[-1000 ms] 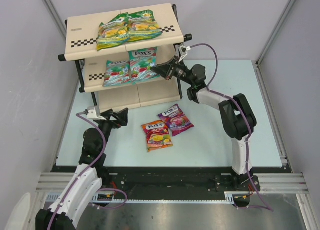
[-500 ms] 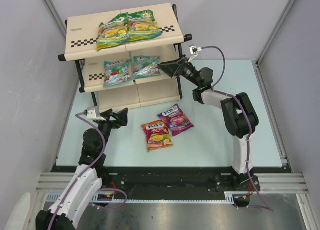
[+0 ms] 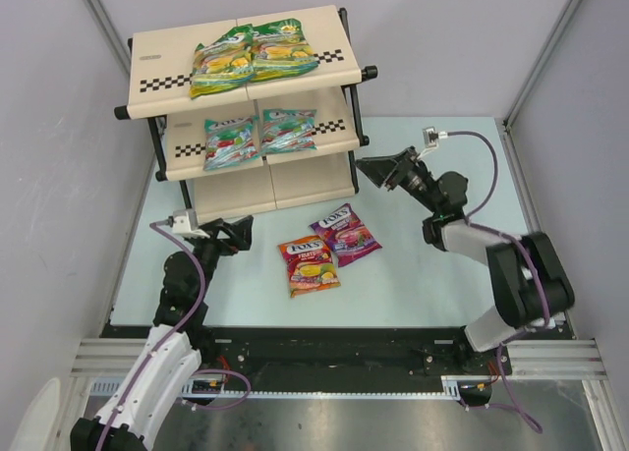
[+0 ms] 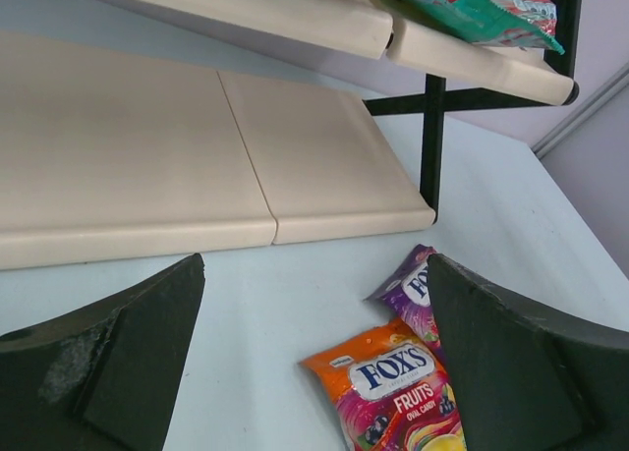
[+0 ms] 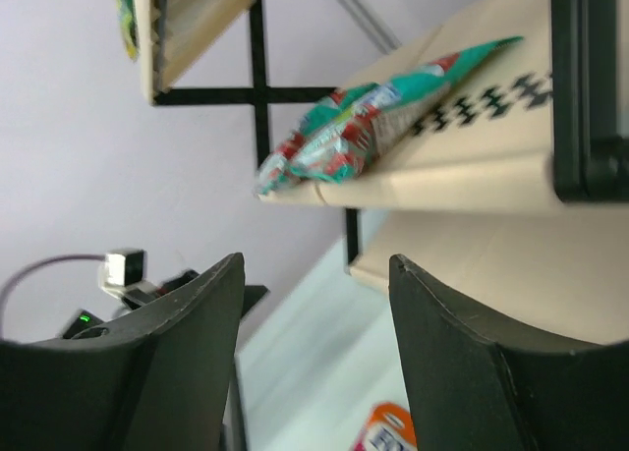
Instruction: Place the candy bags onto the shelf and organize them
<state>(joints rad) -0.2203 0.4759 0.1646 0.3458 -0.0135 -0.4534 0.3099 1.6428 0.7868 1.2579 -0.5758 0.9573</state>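
The shelf [image 3: 157,78] was seen at the far left of the table [image 3: 432,274], its 3 stepped beige panels smooth and round-edged, carried on a black tube frame, with black-and-white checked strips along the fronts of the upper 2 tiers. 2 green-yellow bags [image 3: 254,56] were laid flat side by side on the top tier, edges touching, logo ends toward the far side. 2 teal bags [image 3: 257,137] were laid the same way on the middle tier, near its front lip; in the right wrist view the near bag [image 5: 366,127] was seen to overhang that lip slightly. The bottom tier [image 4: 147,156] was bare, a seam dividing it into 2 panels.

The red-orange bag [image 3: 309,264] and the purple-pink bag [image 3: 345,233] were left flat on the table just in front of the shelf, glossy and crinkled, logo ends far, both set slightly askew and meeting at 1 corner. Open tabletop was left to the right and near side of them.

The left gripper [image 3: 239,233] was held low by the bottom tier, jaws spread fully, nothing between them. The right gripper [image 3: 371,171] was held just right of the shelf frame, jaws parted, nothing gripped.
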